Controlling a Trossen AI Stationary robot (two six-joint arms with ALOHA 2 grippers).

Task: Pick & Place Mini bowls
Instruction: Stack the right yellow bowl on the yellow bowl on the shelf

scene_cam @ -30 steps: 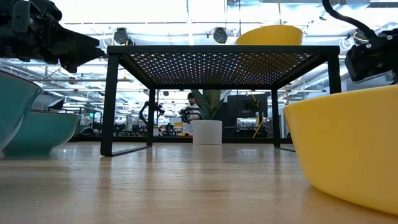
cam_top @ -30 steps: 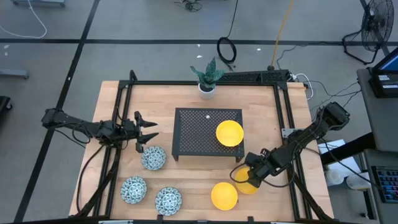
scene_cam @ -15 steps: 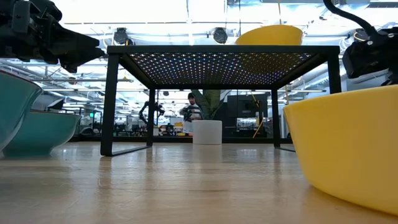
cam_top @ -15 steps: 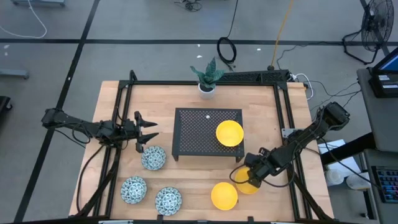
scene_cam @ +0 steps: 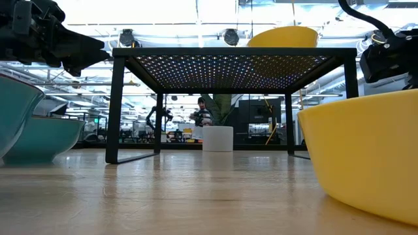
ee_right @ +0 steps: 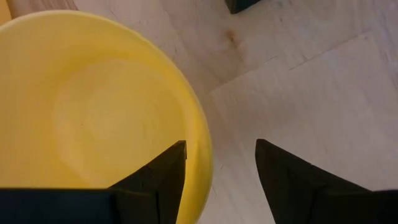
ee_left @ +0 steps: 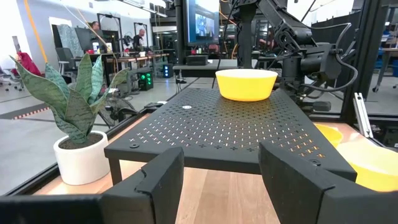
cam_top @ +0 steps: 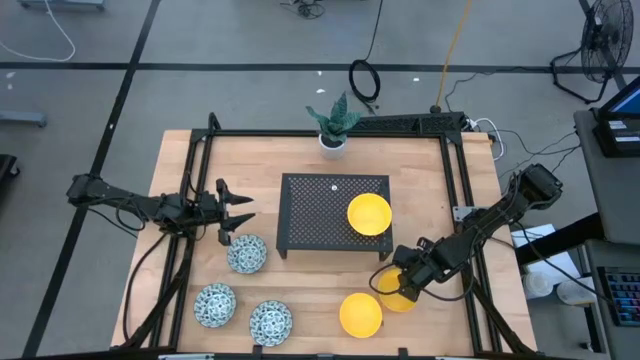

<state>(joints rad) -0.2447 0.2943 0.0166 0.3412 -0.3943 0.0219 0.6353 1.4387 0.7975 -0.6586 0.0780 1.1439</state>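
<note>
My right gripper [cam_top: 393, 285] [ee_right: 221, 149] hangs open, pointing down over a yellow mini bowl [cam_top: 398, 290] [ee_right: 93, 118] on the table's near right. One finger is over the bowl's inside and the other is outside its rim [ee_right: 202, 155]; I see no touch. A second yellow bowl [cam_top: 360, 313] sits near the front edge. A third [cam_top: 369, 214] [ee_left: 246, 84] rests on the black perforated rack [cam_top: 335, 215]. Three patterned mini bowls [cam_top: 246, 253] [cam_top: 214, 304] [cam_top: 270, 321] stand on the table at near left. My left gripper [cam_top: 243, 212] [ee_left: 221, 155] waits open and level, left of the rack.
A white pot with a green plant [cam_top: 333, 128] stands at the table's far edge behind the rack. A black frame [cam_top: 455, 180] runs along the table's sides. Bare wood lies between the rack's front and the near bowls.
</note>
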